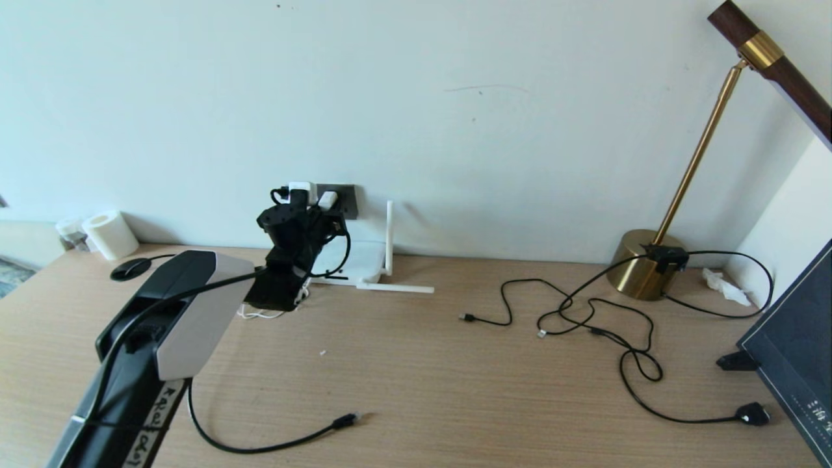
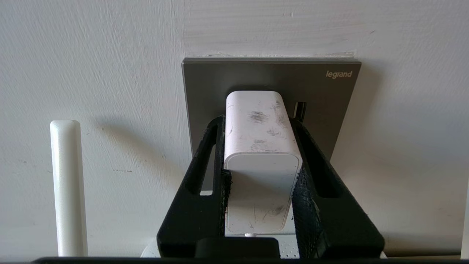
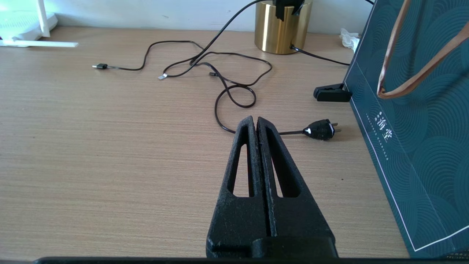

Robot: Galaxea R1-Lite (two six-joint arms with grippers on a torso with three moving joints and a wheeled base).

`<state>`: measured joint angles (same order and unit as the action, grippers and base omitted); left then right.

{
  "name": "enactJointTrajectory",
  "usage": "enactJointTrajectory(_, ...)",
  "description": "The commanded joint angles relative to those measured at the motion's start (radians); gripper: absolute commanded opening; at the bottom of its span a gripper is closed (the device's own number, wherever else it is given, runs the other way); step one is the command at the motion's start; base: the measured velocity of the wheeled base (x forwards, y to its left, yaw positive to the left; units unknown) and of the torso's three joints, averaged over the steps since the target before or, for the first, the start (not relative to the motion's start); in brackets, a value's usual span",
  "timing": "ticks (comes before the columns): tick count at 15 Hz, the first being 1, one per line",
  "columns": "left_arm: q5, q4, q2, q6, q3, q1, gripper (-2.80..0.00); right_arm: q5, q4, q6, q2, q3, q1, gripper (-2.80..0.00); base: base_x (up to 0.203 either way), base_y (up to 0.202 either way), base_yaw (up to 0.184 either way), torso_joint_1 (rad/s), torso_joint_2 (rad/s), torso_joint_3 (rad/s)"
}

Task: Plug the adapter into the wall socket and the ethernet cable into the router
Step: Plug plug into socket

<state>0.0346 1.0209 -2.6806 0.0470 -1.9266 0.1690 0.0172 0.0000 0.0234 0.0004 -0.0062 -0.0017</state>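
Adapter [image 2: 262, 146] is clamped between the left gripper's [image 2: 262, 172] fingers with its nose against the wall socket [image 2: 329, 95], so the plugging step is underway, and next probably a straight push home, then release.

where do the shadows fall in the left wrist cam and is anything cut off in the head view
Left wrist view: the router antenna casts a soft shadow on the wall toward the wall socket; the adapter in the left gripper is evenly lit. Head view: the lamp runs off frame.
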Motion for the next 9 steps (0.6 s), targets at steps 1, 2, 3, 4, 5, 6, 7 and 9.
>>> enactJointTrajectory(1, -0.008, 0.008, -0.001, 0.001, 0.0, -0.011, -2.8, 0.0, 0.0, 0.0, 0.0, 0.0, 0.0, -2.8, 0.0, 0.0, 0.0, 0.0, 0.0, 0.0)
enactJointTrajectory(2, -0.008, 0.008, 0.001, 0.001, 0.0, -0.012, -2.8, 0.0, 0.0, 0.0, 0.0, 0.0, 0.0, -2.8, 0.0, 0.0, 0.0, 0.0, 0.0, 0.0)
enactJointTrajectory(3, -0.008, 0.008, 0.001, 0.001, 0.0, -0.011, -2.8, 0.0, 0.0, 0.0, 0.0, 0.0, 0.0, -2.8, 0.0, 0.0, 0.0, 0.0, 0.0, 0.0)
enactJointTrajectory(4, -0.01, 0.008, 0.001, 0.001, 0.0, -0.011, -2.8, 0.0, 0.0, 0.0, 0.0, 0.0, 0.0, -2.8, 0.0, 0.0, 0.0, 0.0, 0.0, 0.0)
enactJointTrajectory(5, -0.01, 0.005, 0.001, 0.001, 0.0, -0.011, -2.8, 0.0, 0.0, 0.0, 0.0, 0.0, 0.0, -2.8, 0.0, 0.0, 0.0, 0.0, 0.0, 0.0)
enactJointTrajectory(6, -0.01, 0.004, 0.001, 0.001, 0.0, -0.011, -2.8, 0.0, 0.0, 0.0, 0.0, 0.0, 0.0, -2.8, 0.0, 0.0, 0.0, 0.0, 0.0, 0.0)
enactJointTrajectory(7, -0.01, 0.002, 0.002, 0.001, 0.0, -0.009, -2.8, 0.0, 0.0, 0.0, 0.0, 0.0, 0.0, -2.8, 0.0, 0.0, 0.0, 0.0, 0.0, 0.0)
enactJointTrajectory(9, -0.01, -0.001, 0.004, 0.001, 0.0, -0.008, -2.8, 0.0, 0.0, 0.0, 0.0, 0.0, 0.0, -2.8, 0.0, 0.0, 0.0, 0.0, 0.0, 0.0)
